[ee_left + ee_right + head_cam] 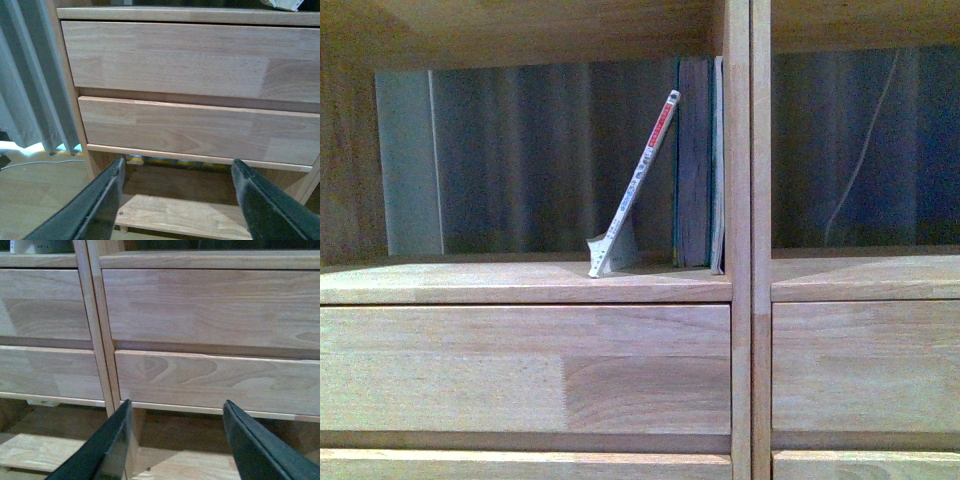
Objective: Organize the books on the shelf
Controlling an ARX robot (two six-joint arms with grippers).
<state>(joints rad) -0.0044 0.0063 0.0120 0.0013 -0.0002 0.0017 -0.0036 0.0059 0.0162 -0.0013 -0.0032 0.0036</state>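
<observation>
On the light-brown wooden shelf [520, 283], a thin white-spined book [638, 185] leans against upright teal-edged books [698, 160]. Left gripper [176, 200] and right gripper [176, 435] hang wide open, empty, before the drawer fronts [210, 310].

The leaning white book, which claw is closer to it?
Probably the left. The left claw faces the drawers under the book's compartment; the right claw sits past the central upright. Both hang low.

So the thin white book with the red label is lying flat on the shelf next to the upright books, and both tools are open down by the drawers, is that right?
Not quite. In the front view the thin white book is not flat: it stands tilted, its top leaning against the upright books on the shelf. The rest holds: the left tool and right tool are open in front of the drawers.
</observation>
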